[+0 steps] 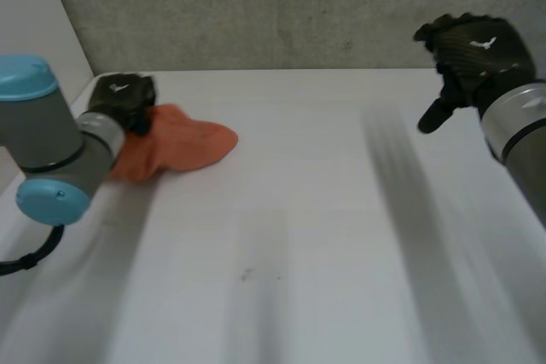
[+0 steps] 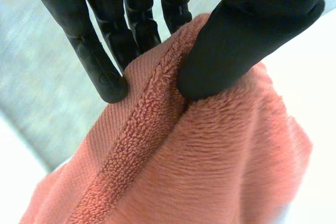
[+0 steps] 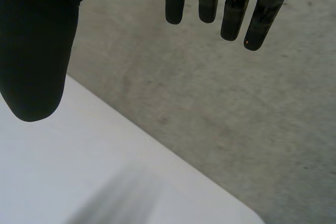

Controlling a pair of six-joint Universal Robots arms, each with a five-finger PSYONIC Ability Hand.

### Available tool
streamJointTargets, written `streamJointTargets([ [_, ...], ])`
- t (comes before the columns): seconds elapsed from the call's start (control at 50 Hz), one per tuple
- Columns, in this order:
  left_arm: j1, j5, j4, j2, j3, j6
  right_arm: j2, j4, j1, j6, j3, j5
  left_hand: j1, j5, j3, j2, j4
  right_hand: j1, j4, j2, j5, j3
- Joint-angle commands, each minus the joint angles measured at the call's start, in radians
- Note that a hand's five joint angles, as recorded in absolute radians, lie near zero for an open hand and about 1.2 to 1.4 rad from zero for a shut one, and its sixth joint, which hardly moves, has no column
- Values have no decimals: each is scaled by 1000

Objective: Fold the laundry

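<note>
An orange terry towel is held up over the far left of the white table. My left hand holds its left end. In the left wrist view the towel has its hemmed edge pinched between the thumb and the fingers of my left hand. My right hand hovers above the table's far right corner, well away from the towel. Its fingers are straight and spread from the thumb, holding nothing.
A grey wall runs along the table's back edge. The table's edge passes below my right hand, with the grey wall beyond it.
</note>
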Motion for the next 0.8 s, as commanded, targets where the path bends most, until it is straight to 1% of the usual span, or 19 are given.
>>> streamJointTargets([
  [0.02,-244,-2,3,70,-15,-6,-2,8,-91,-2,-43,-7,247,207,189,187,182,-14,-54,-41,-64,-34],
  [0.06,-344,-2,8,35,-10,-4,-5,10,-114,-5,-49,-15,247,207,189,187,182,-14,-54,-41,-64,-34],
  [0.08,-344,-2,8,35,-10,-4,-5,10,-114,-5,-49,-15,247,207,189,187,182,-14,-54,-41,-64,-34],
  [0.12,-436,-10,35,-26,14,-6,-13,8,-132,-6,-49,-19,247,207,189,187,182,-14,-54,-41,-64,-34],
  [0.14,-436,-10,35,-27,14,-6,-13,8,-133,-6,-49,-19,247,207,189,187,182,-14,-54,-41,-64,-34],
  [0.2,-512,-22,76,-82,33,-6,-13,11,-145,-8,-47,-19,247,207,189,187,182,-14,-54,-41,-64,-34],
  [0.22,-543,-18,101,-102,33,2,-13,13,-146,-8,-46,-19,32,-7,-26,-28,-32,-14,-54,-41,-64,-34],
  [0.24,-543,-18,101,-102,33,2,-13,13,-146,-8,-46,-19,30,-10,-28,-30,-35,-14,-54,-41,-64,-34],
  [0.26,-562,-24,125,-114,31,8,-13,14,-146,-9,-41,-19,-577,-617,-635,-637,-642,-14,-54,-41,-64,-34],
  [0.28,-568,-27,148,-117,25,14,-11,19,-145,-9,-38,-19,-975,-1014,-1033,-1035,-1040,-14,-54,-41,-64,-34],
  [0.4,-565,-32,179,-96,-4,45,-10,74,-136,-11,-38,-25,-975,-1014,-1033,-1035,-1040,-14,-54,-41,-64,-34],
  [0.46,-517,-38,176,-40,-33,60,-2,131,-133,-12,-43,-45,-975,-1014,-1033,-1035,-1040,-14,-54,-41,-64,-34],
  [0.48,-469,-47,176,-10,-54,60,1,154,-128,-15,-40,-65,-975,-1014,-1033,-1035,-1040,-14,-54,-41,-64,-34],
  [0.5,-468,-47,176,-10,-55,60,1,154,-128,-15,-40,-65,-975,-1014,-1033,-1035,-1040,-14,-54,-41,-64,-34],
  [0.54,-395,-65,176,56,-102,54,12,190,-110,-17,-30,-111,-975,-1014,-1033,-1035,-1040,-14,-54,-41,-64,-34],
  [0.56,-395,-65,176,56,-102,54,12,191,-110,-17,-30,-111,-975,-1014,-1033,-1035,-1040,-14,-54,-41,-64,-34],
  [0.64,-308,-68,175,139,-176,52,39,218,-33,-5,-10,-176,-965,-1005,-1023,-1025,-1030,-14,-54,-41,-64,-34],
  [0.76,-185,-62,109,170,-265,57,94,212,68,38,42,-185,-930,-970,-988,-990,-995,-14,-54,-41,-64,-34],
  [0.8,-169,-61,83,171,-279,56,113,206,88,66,54,-186,-930,-970,-988,-990,-995,-14,-54,-41,-64,-34],
])
